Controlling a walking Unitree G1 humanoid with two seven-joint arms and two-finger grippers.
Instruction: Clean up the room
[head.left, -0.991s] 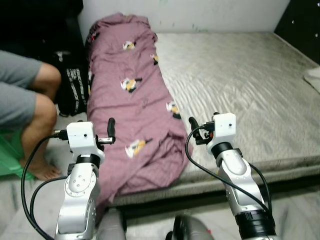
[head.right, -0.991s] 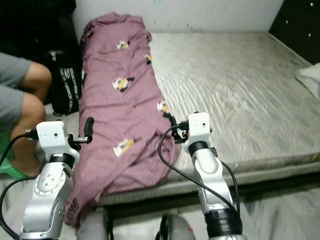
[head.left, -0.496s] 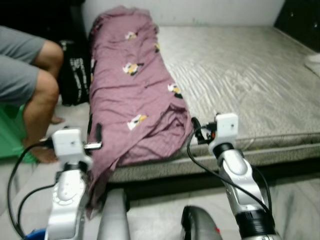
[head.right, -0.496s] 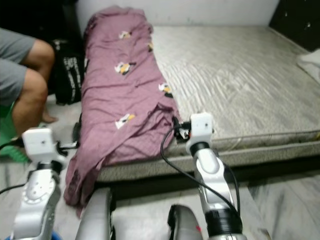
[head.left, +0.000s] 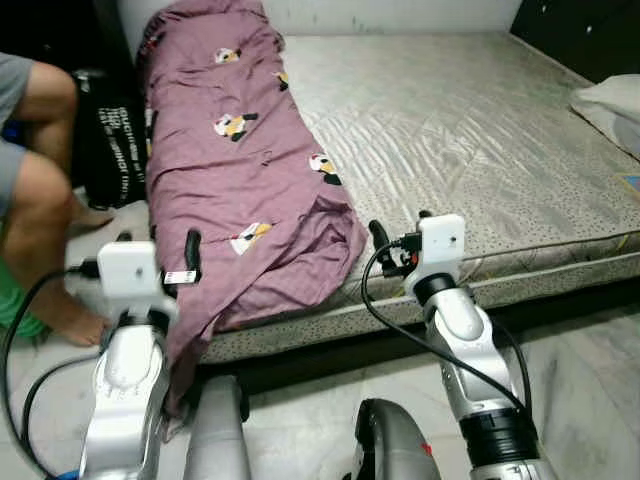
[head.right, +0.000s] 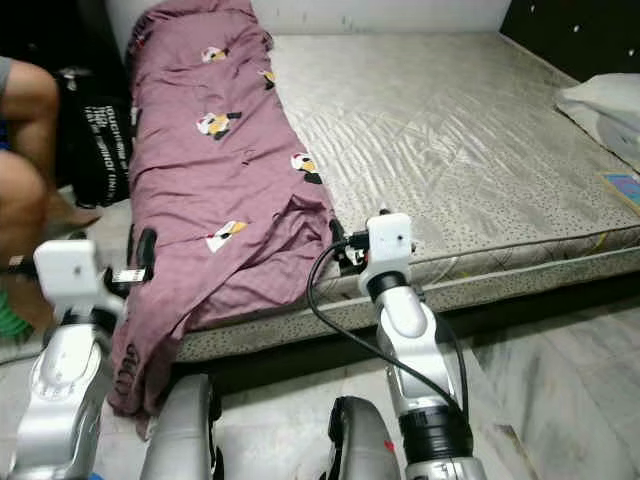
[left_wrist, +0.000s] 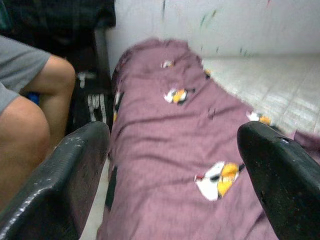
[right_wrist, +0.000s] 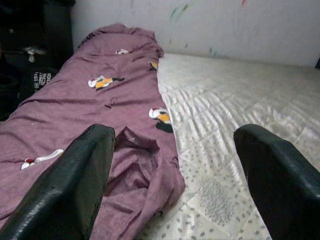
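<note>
While the purple blanket lies bunched along the mattress's left side, its corner spilling off the edge, both the left gripper and right gripper hover spread wide at that edge — apparently poised to gather it.

A seated person's bare legs beside a black bag.

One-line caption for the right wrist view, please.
Right gripper, fingers spread open and holding nothing, looks along the bare mattress at the bunched near end of the purple printed blanket.
</note>
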